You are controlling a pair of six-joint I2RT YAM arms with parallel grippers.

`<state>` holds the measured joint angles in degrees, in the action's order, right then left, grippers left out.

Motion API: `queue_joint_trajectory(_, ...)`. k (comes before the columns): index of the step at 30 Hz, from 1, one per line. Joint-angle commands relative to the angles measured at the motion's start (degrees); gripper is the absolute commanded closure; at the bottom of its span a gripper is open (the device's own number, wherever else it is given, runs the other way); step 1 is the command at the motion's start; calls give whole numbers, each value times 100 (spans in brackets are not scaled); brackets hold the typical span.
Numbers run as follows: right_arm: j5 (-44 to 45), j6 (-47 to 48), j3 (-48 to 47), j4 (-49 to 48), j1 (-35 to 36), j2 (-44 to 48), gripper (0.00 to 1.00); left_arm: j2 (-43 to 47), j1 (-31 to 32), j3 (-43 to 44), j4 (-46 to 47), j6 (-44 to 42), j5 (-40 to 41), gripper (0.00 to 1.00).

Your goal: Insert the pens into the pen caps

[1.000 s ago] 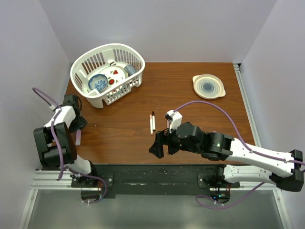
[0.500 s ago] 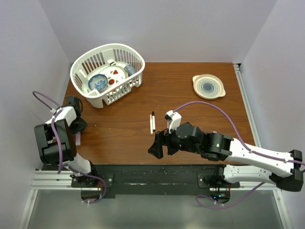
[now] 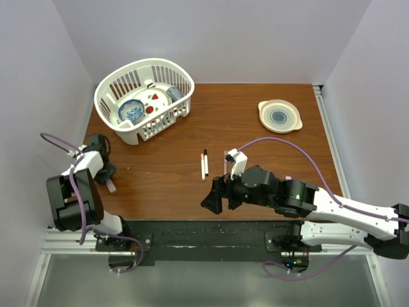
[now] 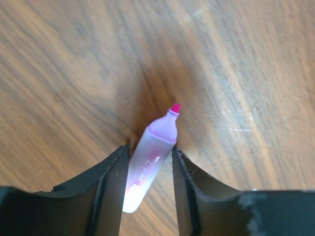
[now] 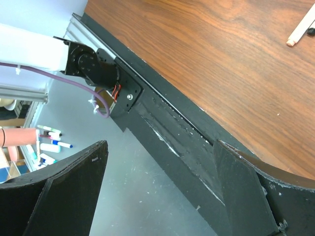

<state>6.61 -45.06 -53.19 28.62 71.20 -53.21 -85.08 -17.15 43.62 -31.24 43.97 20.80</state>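
A lilac pen [image 4: 147,167] with a bare pink tip lies on the wood at the table's left side. My left gripper [image 4: 150,149] is closing on this pen, one finger on each side of its barrel. From above, that pen [image 3: 110,186] pokes out beside the left gripper [image 3: 106,178]. Two more slim pens [image 3: 204,165] lie side by side mid-table, one white, one with a dark end. A pinkish pen [image 3: 225,166], about as long, lies just right of them. My right gripper [image 3: 213,195] hangs open and holds nothing at the table's near edge [image 5: 160,145].
A white basket [image 3: 185,75] holding dishes and small red pieces stands at the back left. A small plate [image 3: 279,116] sits at the back right. The black rail [image 3: 204,230] runs along the near edge. A white pen end [image 5: 300,32] shows top right in the right wrist view.
My left gripper has partly closed from wide open around the lilac pen and shifted slightly. The right arm has barely moved, still open.
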Motion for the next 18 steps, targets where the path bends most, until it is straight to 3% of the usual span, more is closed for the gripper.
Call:
queue_joint_trajectory(1,-28,-117,72,-190,-1,126,9,-44,1,-398,-101,68,-769,59)
queue_joint_trajectory(6,-46,-108,72,-190,-1,136,9,26,10,-468,-57,104,-954,62)
queue_joint_trajectory(11,-99,-100,89,-339,-1,118,9,228,44,-941,303,16,-1437,81)
queue_joint_trajectory(14,-143,-117,124,-445,-1,92,9,579,491,-978,356,-2,-1500,88)
queue_joint_trajectory(18,321,-47,160,-43,8,284,9,1009,1545,-802,-117,103,-1306,100)
